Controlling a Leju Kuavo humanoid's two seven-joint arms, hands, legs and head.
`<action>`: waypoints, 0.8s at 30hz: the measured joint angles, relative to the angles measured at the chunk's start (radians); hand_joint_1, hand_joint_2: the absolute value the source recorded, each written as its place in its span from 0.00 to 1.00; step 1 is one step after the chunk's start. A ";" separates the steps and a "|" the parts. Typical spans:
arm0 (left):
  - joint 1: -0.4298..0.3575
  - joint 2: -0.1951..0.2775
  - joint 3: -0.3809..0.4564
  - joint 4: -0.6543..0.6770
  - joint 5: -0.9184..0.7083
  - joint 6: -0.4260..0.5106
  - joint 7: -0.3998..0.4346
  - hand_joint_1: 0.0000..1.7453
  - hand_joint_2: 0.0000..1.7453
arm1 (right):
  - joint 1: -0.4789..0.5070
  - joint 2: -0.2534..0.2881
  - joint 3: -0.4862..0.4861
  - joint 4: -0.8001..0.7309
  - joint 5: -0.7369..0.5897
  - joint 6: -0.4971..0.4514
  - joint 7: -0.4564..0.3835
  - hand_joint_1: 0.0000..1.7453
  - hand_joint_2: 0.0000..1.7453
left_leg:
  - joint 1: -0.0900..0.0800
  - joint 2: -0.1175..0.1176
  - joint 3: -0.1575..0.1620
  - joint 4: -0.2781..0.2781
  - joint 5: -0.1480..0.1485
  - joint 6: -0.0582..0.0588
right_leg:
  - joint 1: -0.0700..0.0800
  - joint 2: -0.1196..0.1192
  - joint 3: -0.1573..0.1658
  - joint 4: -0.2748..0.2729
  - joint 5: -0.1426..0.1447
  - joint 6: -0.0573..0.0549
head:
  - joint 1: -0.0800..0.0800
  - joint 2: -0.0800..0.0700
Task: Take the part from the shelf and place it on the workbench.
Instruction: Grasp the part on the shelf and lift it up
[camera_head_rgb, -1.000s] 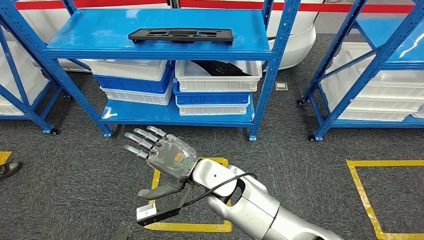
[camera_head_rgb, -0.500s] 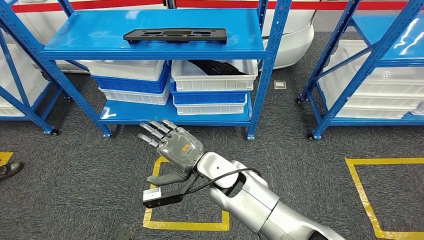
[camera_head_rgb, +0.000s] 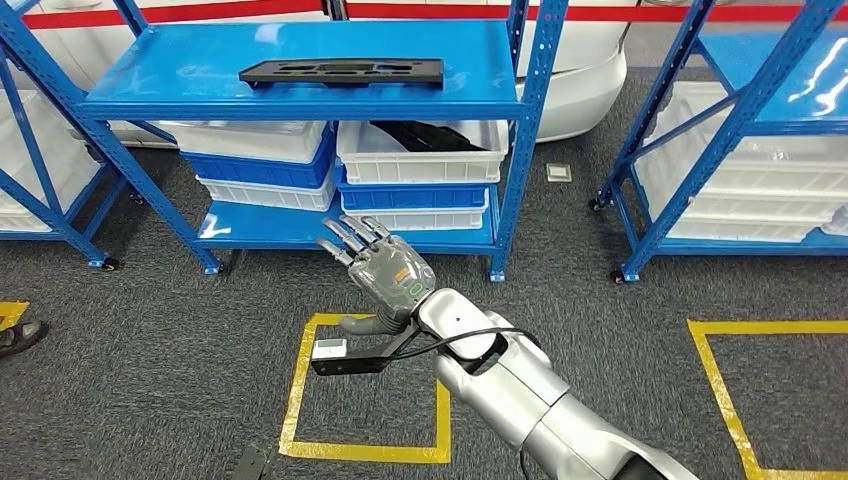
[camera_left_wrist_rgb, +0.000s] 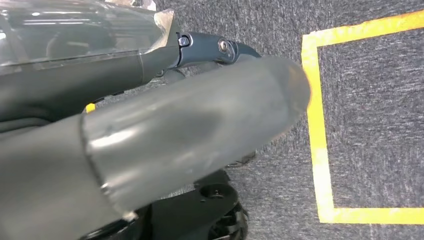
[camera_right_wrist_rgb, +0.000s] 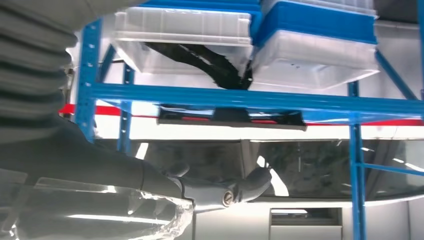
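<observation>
The part (camera_head_rgb: 340, 72), a long flat black piece with cut-outs, lies on the top board of the blue shelf (camera_head_rgb: 300, 101). My right hand (camera_head_rgb: 385, 268) is raised in front of the shelf's lower level, below and a little right of the part, fingers spread and holding nothing. In the right wrist view the part (camera_right_wrist_rgb: 232, 116) lies ahead on the shelf board, well beyond the right hand's fingers (camera_right_wrist_rgb: 250, 182). My left hand (camera_left_wrist_rgb: 150, 145) hangs over the carpet, its thumb and a dark finger stretched out with nothing in them.
Under the top board stand a white bin (camera_head_rgb: 420, 150) with black parts and stacked blue and white bins (camera_head_rgb: 265, 165). A second blue rack (camera_head_rgb: 740, 120) stands at the right. Yellow tape squares (camera_head_rgb: 300, 390) mark the grey carpet. A shoe (camera_head_rgb: 18, 335) shows at the left edge.
My right hand has come down and moved rightward toward the shelf, still spread and holding nothing. The part has not moved; the view has shifted slightly.
</observation>
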 joint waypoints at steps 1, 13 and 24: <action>0.001 -0.002 0.000 0.000 0.000 0.001 0.001 0.00 0.00 | 0.001 0.001 -0.005 -0.006 0.007 0.000 0.000 0.00 1.00 | 0.001 0.002 -0.005 0.003 -0.001 -0.003 | 0.000 -0.003 -0.001 0.009 0.008 -0.014 | -0.003 0.000; -0.002 0.001 -0.001 0.000 0.000 0.001 -0.003 0.00 0.00 | 0.003 0.006 -0.026 -0.018 0.029 0.000 0.003 0.00 1.00 | -0.069 0.073 -0.056 0.090 -0.025 0.096 | 0.048 -0.020 0.015 0.009 -0.002 -0.050 | -0.015 0.000; -0.007 -0.002 0.000 -0.001 0.000 0.000 -0.005 0.00 0.00 | 0.006 -0.005 -0.031 -0.024 0.029 0.000 0.003 0.00 1.00 | -0.072 0.062 0.012 -0.016 -0.004 0.100 | 0.041 -0.024 -0.124 0.247 -0.088 -0.030 | -0.017 0.000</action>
